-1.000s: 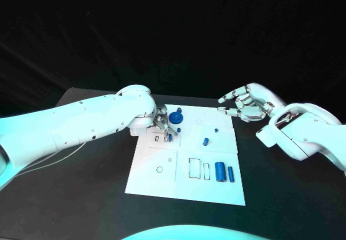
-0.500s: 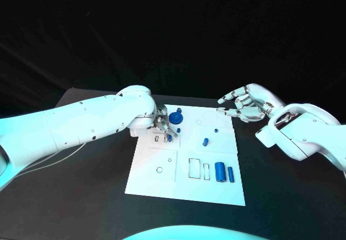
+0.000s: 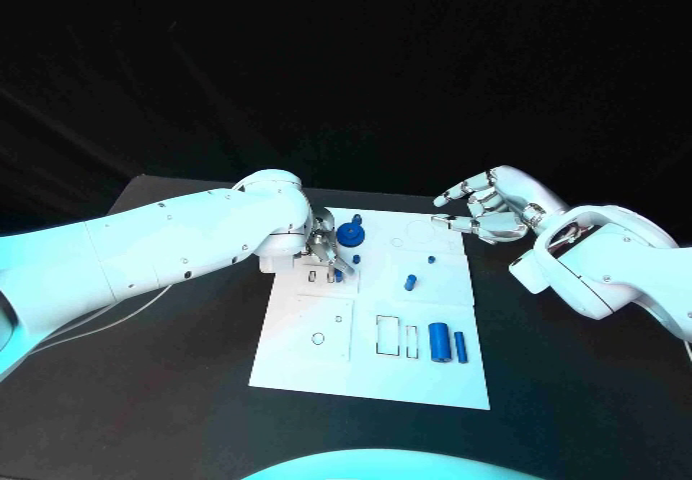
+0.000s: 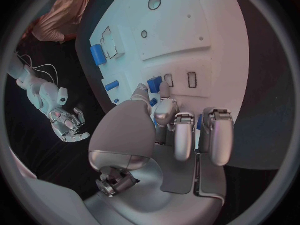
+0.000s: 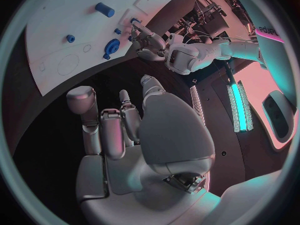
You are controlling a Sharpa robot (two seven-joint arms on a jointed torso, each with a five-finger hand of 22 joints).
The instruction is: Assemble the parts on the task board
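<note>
On task board [image 3: 310, 330], left hand [image 3: 323, 255] pinches blue part [image 4: 154, 83]; right hand [image 3: 483, 212] empty, fingers apart.

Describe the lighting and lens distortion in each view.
Head view: cyan light tints the arms and the white board, black surroundings, straight edges. Left wrist view: fisheye bends the board edges, pinkish tint on the left hand. Right wrist view: fisheye again, a bright cyan light strip glares beside the right hand.

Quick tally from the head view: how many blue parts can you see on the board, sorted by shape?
Round disc part: 1
Large cylinders: 2
Small pieces: 4
Piece at the left hand's fingertips: 1
Total: 8 on the task board
</note>
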